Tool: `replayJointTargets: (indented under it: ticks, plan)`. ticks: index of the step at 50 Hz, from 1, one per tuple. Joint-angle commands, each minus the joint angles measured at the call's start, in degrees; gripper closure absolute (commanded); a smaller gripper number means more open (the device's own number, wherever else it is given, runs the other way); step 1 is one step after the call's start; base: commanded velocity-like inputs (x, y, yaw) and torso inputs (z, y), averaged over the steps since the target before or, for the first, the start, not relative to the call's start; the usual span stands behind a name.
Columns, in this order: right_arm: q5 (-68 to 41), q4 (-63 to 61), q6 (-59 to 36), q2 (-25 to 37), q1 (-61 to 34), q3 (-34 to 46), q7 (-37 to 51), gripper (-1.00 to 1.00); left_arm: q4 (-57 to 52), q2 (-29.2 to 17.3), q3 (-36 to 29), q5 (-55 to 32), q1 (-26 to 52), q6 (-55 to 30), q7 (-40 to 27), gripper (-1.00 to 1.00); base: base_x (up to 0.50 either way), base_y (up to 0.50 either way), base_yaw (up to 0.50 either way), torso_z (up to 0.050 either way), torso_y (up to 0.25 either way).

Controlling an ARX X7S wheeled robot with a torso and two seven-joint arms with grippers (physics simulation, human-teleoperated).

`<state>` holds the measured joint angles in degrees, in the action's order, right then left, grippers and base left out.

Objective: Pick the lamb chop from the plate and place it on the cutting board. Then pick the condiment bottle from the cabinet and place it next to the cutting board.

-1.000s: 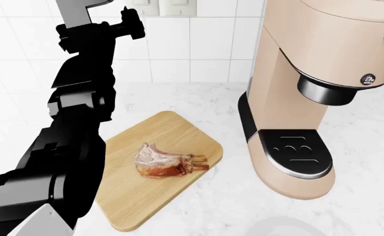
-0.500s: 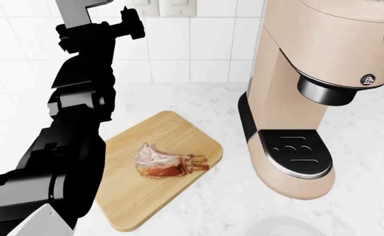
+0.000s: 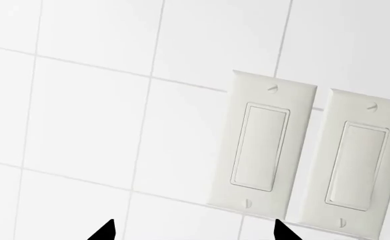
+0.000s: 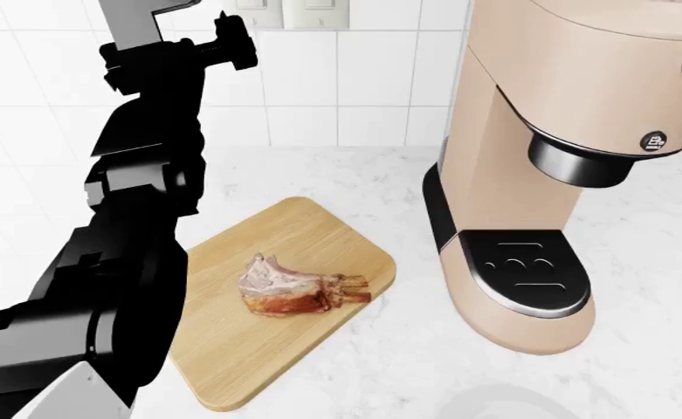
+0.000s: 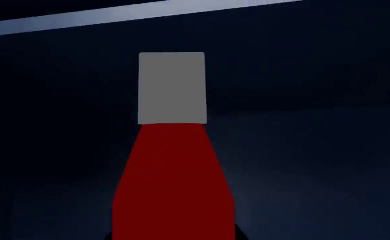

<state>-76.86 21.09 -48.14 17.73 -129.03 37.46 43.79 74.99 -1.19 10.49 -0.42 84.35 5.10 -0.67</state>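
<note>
The lamb chop (image 4: 294, 286) lies on the cutting board (image 4: 317, 231) on the marble counter, bones pointing toward the coffee machine. A sliver of the white plate (image 4: 486, 400) shows at the head view's bottom edge. In the right wrist view the condiment bottle (image 5: 173, 175), red with a white cap, stands upright in a dark cabinet, and my right gripper (image 5: 173, 236) has its fingertips against both sides of the bottle. My left gripper (image 3: 193, 232) is open and empty, raised in front of the tiled wall. The right arm does not show in the head view.
A tall beige coffee machine (image 4: 550, 175) stands right of the board. My black left arm (image 4: 131, 262) rises along the board's left side. Two light switches (image 3: 264, 147) sit on the tiled wall close in front of the left gripper.
</note>
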Motion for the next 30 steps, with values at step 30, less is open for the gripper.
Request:
replayJointTargets:
  ticks: [30]
  plan:
    - [-2.1, -6.4, -2.9, 0.4, -1.1, -3.2, 0.9, 1.00, 0.0, 0.0, -0.2, 0.0, 0.0, 0.1, -0.2, -1.00, -0.47, 0.06, 0.00, 0.000, 0.000]
